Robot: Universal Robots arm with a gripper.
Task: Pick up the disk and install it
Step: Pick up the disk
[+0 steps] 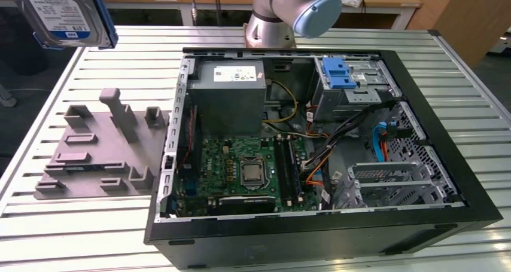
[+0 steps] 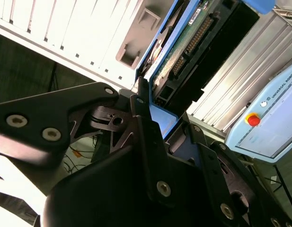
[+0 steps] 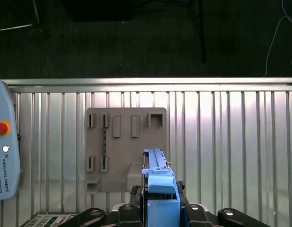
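The gripper (image 3: 159, 201) clamps the disk (image 3: 156, 168), held clear above the table (image 3: 231, 142).

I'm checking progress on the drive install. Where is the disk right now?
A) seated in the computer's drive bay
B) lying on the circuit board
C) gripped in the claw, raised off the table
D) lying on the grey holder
C: the disk hangs high at the exterior view's left, and the first wrist view shows the claw clamped on it above the grey holder.

The slatted metal worktop (image 1: 96, 224) carries a grey holder plate (image 1: 88, 155) on the exterior view's left, an open black computer case (image 1: 319, 239) just beside it on the right, and the arm's base (image 1: 270, 33) at its far edge.
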